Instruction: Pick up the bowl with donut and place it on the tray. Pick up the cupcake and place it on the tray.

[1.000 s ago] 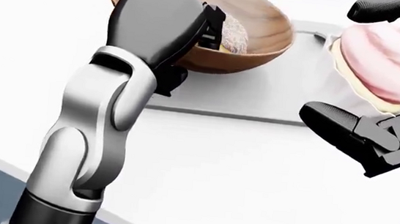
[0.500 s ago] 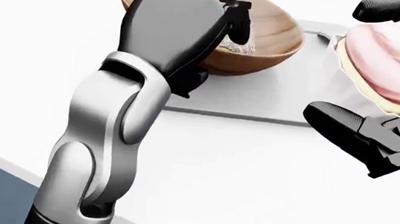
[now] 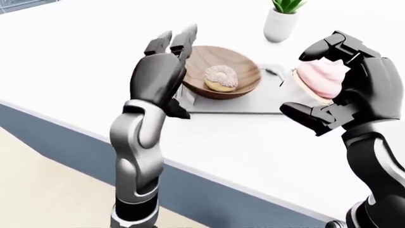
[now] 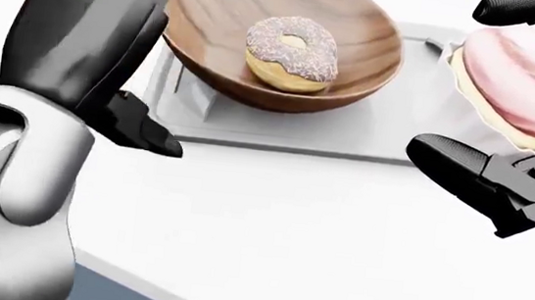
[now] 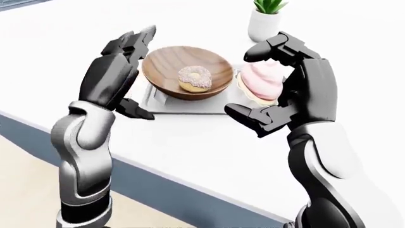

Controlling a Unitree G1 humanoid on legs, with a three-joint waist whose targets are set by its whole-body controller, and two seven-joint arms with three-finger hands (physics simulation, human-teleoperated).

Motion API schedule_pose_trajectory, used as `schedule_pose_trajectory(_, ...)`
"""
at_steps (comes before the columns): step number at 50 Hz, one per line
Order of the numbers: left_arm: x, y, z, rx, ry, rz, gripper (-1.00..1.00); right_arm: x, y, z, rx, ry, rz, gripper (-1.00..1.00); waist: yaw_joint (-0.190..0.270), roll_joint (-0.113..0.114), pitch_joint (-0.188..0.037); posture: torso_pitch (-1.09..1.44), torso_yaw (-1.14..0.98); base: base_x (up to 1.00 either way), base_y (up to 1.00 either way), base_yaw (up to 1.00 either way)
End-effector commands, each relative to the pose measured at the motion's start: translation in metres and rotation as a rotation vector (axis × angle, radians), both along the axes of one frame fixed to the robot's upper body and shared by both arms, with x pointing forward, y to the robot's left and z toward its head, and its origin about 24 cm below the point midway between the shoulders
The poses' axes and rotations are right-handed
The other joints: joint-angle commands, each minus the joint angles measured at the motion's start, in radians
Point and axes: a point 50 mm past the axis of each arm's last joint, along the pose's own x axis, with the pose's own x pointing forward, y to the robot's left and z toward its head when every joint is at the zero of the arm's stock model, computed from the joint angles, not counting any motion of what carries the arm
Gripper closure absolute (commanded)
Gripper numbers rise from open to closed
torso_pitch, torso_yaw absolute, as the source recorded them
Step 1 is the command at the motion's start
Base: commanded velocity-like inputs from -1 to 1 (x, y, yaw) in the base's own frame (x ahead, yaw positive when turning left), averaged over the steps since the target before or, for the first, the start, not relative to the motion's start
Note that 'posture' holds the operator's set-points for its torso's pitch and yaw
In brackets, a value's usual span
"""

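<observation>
A wooden bowl with a sprinkled donut rests on the left part of the grey tray on the white counter. My left hand is open and empty, just left of the bowl's rim and apart from it. My right hand is shut on a pink-frosted cupcake. It holds the cupcake above the tray's right part, next to the bowl. The cupcake's base is partly hidden by my fingers.
A white pot with a green plant stands beyond the tray at the top. The counter's near edge runs diagonally below my hands, with a blue-grey face and beige floor beneath.
My left hand has let go of the bowl, opened and drawn off to the left, so the donut now shows. The right hand with the cupcake has barely moved.
</observation>
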Motion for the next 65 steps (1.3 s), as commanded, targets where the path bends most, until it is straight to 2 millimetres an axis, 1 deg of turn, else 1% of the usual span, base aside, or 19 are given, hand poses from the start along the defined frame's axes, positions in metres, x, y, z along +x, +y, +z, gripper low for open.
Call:
schedule_pose_trajectory(1, -0.013, 0.009, 0.016, -0.059, -0.083, 0.005, -1.0, -0.006, -0.002, 0.017, -0.008, -0.103, -0.019, 1.0, 0.003, -0.002, -0.026, 0.0, 0.0, 0.0, 0.0, 0.0)
schedule_pose_trajectory(4, -0.026, 0.025, 0.021, -0.118, -0.099, 0.026, -1.0, -0.004, -0.001, 0.02, -0.016, -0.103, -0.021, 1.0, 0.004, 0.001, -0.023, 0.0, 0.0, 0.0, 0.0, 0.0)
schedule_pose_trajectory(8, -0.037, 0.044, 0.018, -0.186, -0.105, 0.053, -1.0, 0.001, -0.003, 0.025, -0.02, -0.098, -0.02, 1.0, 0.006, 0.006, -0.018, 0.0, 0.0, 0.0, 0.0, 0.0)
schedule_pose_trajectory(11, -0.044, 0.051, 0.015, -0.22, -0.104, 0.063, -1.0, 0.007, -0.005, 0.028, 0.005, -0.088, -0.008, 1.0, 0.006, 0.011, -0.017, 0.0, 0.0, 0.0, 0.0, 0.0)
schedule_pose_trajectory(14, -0.046, 0.058, 0.009, -0.241, -0.104, 0.077, -1.0, 0.019, -0.011, 0.031, 0.027, -0.074, -0.013, 1.0, 0.006, 0.013, -0.016, 0.0, 0.0, 0.0, 0.0, 0.0)
schedule_pose_trajectory(18, -0.049, 0.059, 0.01, -0.251, -0.108, 0.083, -1.0, 0.036, -0.017, 0.032, 0.048, -0.053, -0.025, 1.0, 0.004, 0.015, -0.016, 0.0, 0.0, 0.0, 0.0, 0.0)
schedule_pose_trajectory(19, -0.049, 0.059, 0.01, -0.254, -0.11, 0.082, -1.0, 0.044, -0.018, 0.033, 0.057, -0.046, -0.029, 1.0, 0.003, 0.015, -0.017, 0.0, 0.0, 0.0, 0.0, 0.0)
schedule_pose_trajectory(20, -0.049, 0.059, 0.01, -0.254, -0.111, 0.082, -1.0, 0.047, -0.019, 0.033, 0.062, -0.044, -0.032, 1.0, 0.003, 0.015, -0.017, 0.0, 0.0, 0.0, 0.0, 0.0)
schedule_pose_trajectory(26, -0.048, 0.059, 0.01, -0.259, -0.112, 0.081, -1.0, 0.077, -0.021, 0.046, 0.062, -0.033, -0.073, 1.0, 0.0, 0.015, -0.018, 0.0, 0.0, 0.0, 0.0, 0.0)
schedule_pose_trajectory(31, -0.047, 0.059, 0.009, -0.259, -0.111, 0.08, -1.0, 0.092, -0.019, 0.054, 0.038, -0.03, -0.099, 1.0, -0.001, 0.02, -0.02, 0.0, 0.0, 0.0, 0.0, 0.0)
schedule_pose_trajectory(36, -0.047, 0.059, 0.007, -0.261, -0.112, 0.08, -1.0, 0.105, -0.017, 0.053, 0.022, -0.019, -0.118, 1.0, -0.004, 0.027, -0.023, 0.0, 0.0, 0.0, 0.0, 0.0)
schedule_pose_trajectory(42, -0.044, 0.058, 0.005, -0.271, -0.108, 0.076, -1.0, 0.12, -0.013, 0.033, -0.008, 0.017, -0.117, 1.0, -0.002, 0.03, -0.03, 0.0, 0.0, 0.0, 0.0, 0.0)
schedule_pose_trajectory(50, -0.047, 0.06, 0.005, -0.28, -0.113, 0.079, -1.0, 0.141, -0.022, 0.012, 0.0, 0.058, -0.177, 1.0, -0.001, 0.028, -0.043, 0.0, 0.0, 0.0, 0.0, 0.0)
schedule_pose_trajectory(53, -0.045, 0.061, 0.002, -0.283, -0.113, 0.079, -1.0, 0.147, -0.025, 0.006, -0.005, 0.073, -0.192, 1.0, 0.001, 0.027, -0.046, 0.0, 0.0, 0.0, 0.0, 0.0)
schedule_pose_trajectory(57, -0.047, 0.06, 0.004, -0.285, -0.115, 0.078, -1.0, 0.154, -0.029, -0.001, -0.016, 0.088, -0.219, 1.0, 0.001, 0.028, -0.05, 0.0, 0.0, 0.0, 0.0, 0.0)
schedule_pose_trajectory(60, -0.047, 0.061, 0.003, -0.287, -0.115, 0.08, -1.0, 0.158, -0.033, -0.005, -0.025, 0.094, -0.247, 1.0, 0.001, 0.027, -0.048, 0.0, 0.0, 0.0, 0.0, 0.0)
schedule_pose_trajectory(63, -0.048, 0.061, 0.003, -0.289, -0.115, 0.081, -1.0, 0.16, -0.034, -0.007, -0.044, 0.094, -0.27, 1.0, 0.002, 0.026, -0.046, 0.0, 0.0, 0.0, 0.0, 0.0)
schedule_pose_trajectory(65, -0.047, 0.062, 0.003, -0.29, -0.116, 0.081, -1.0, 0.16, -0.035, -0.008, -0.057, 0.096, -0.274, 1.0, 0.004, 0.03, -0.048, 0.0, 0.0, 0.0, 0.0, 0.0)
